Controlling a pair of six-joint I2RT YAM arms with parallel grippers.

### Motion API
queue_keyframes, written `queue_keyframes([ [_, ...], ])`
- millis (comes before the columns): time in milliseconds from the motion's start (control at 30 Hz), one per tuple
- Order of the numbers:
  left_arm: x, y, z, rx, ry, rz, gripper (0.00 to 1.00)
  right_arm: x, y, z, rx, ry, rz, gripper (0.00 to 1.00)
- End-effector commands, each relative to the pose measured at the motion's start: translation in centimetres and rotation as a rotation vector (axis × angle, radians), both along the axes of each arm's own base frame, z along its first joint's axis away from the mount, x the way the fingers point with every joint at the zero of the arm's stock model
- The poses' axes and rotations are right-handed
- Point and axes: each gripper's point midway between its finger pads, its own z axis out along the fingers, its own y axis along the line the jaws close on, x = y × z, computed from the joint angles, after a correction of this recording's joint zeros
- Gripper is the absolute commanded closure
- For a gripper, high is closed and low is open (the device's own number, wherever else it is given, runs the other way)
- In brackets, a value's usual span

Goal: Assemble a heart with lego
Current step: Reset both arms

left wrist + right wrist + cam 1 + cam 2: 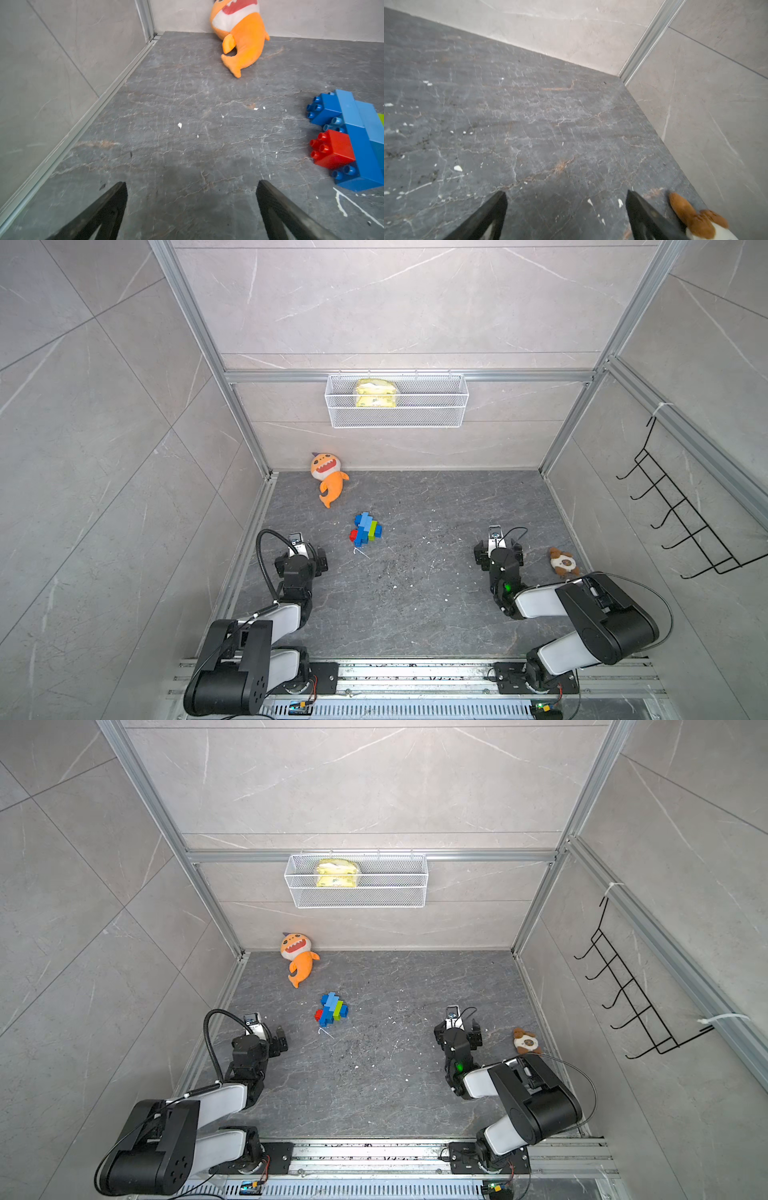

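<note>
The lego heart [365,529] [331,1009] lies on the dark floor, left of centre: a stepped cluster of joined blue bricks with a lime-green brick [375,528] and a red brick [332,149]. Nothing touches it. In the left wrist view the heart [353,141] sits off to one side, beyond the fingertips. My left gripper [306,555] [191,184] hovers nearer the front and left of it, open, only bare floor between its fingers. My right gripper [498,549] [565,192] is far to the right, also open and empty.
An orange plush fish [328,479] leans at the back wall behind the heart. A small brown plush [562,562] [695,220] lies just right of my right gripper. A wire basket [397,418] hangs on the back wall and a black hook rack [673,506] on the right wall.
</note>
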Motion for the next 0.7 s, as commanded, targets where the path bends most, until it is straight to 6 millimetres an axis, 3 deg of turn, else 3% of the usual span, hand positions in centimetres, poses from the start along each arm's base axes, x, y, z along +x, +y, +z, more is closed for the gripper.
queue_keyframes([
  [0, 2.5, -1.0, 2.0, 0.05, -0.116, -0.09, 0.0, 1.1, 1.1, 2.1, 0.12, -0.08, 0.116, 0.08],
  [33, 2.9, -1.1, 0.9, 0.049, -0.095, -0.1, 0.0, 1.3, 1.1, 1.9, 0.141, -0.06, 0.133, 0.08],
  [100, 3.6, -0.6, 0.9, 0.051, -0.09, -0.072, 0.0, 1.7, 1.0, 0.3, 0.207, -0.001, 0.199, 0.08],
  [133, 3.5, -0.4, 0.4, 0.028, -0.036, -0.068, 0.0, 2.3, 1.0, 0.5, 0.23, -0.03, 0.213, 0.0],
  [200, 4.3, 0.1, 0.7, 0.03, -0.056, -0.047, 0.0, 2.3, 0.8, -0.3, 0.243, 0.047, 0.209, 0.0],
  [667, 4.4, 1.0, 0.1, -0.008, -0.006, -0.021, 0.0, 2.6, 0.9, 0.1, 0.248, 0.018, 0.22, 0.0],
])
